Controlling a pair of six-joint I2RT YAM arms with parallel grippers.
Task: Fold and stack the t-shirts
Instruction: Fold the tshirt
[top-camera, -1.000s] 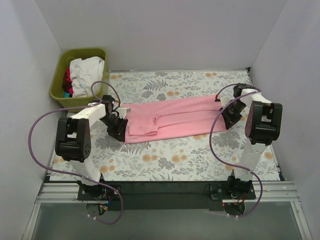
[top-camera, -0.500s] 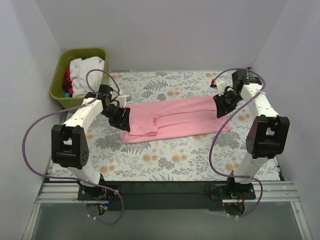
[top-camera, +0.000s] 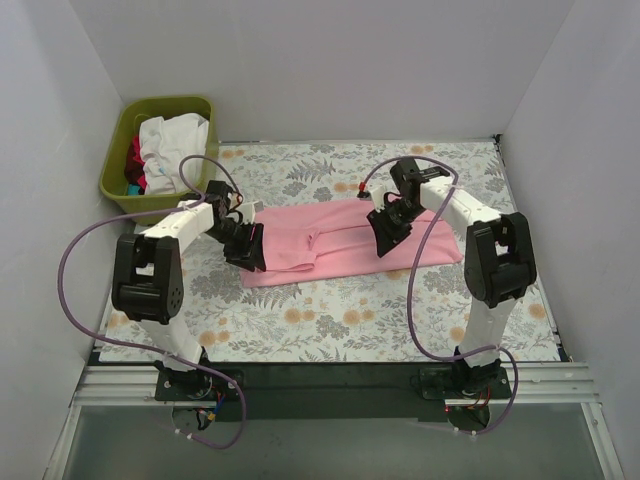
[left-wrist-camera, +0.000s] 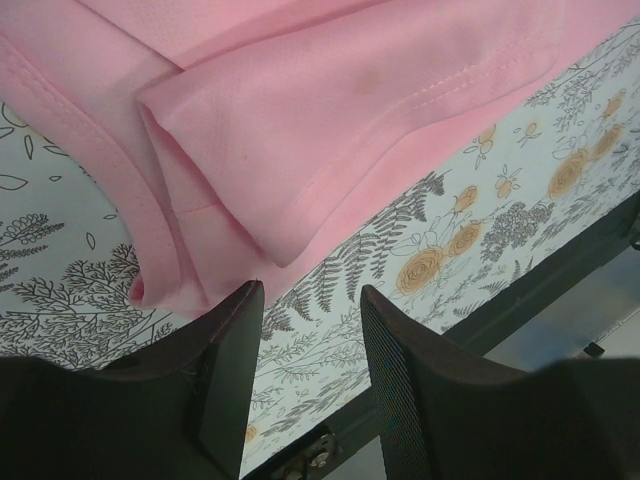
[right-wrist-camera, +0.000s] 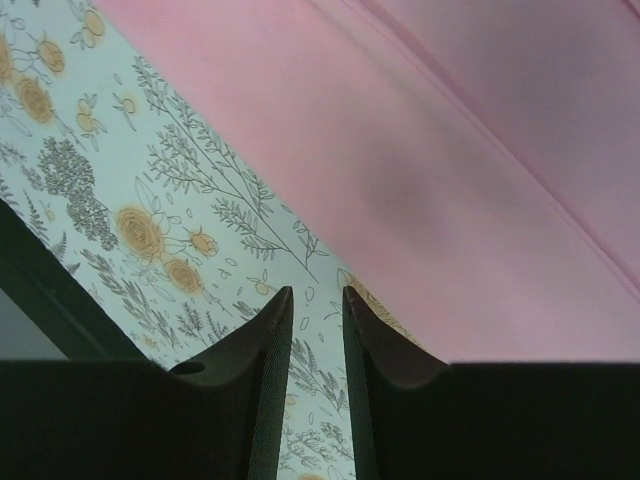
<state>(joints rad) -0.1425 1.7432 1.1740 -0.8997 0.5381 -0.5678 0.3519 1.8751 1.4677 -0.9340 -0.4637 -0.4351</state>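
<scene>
- Pink folded t-shirt (top-camera: 335, 240) lies as a long strip across the middle of the floral-print tablecloth (top-camera: 330, 320), with its near hem straight.
- Green plastic bin (top-camera: 112, 178) of clothes sits at the far left corner, well apart from the shirt.
- Left gripper (top-camera: 250, 250) is over the shirt's near left corner, fingers spread and empty.
- Right gripper (top-camera: 385, 235) hangs above the strip's right part, fingers narrowly apart with nothing between them.
- A wide band of tablecloth runs along the near side, between the shirt and the arm bases.
</scene>
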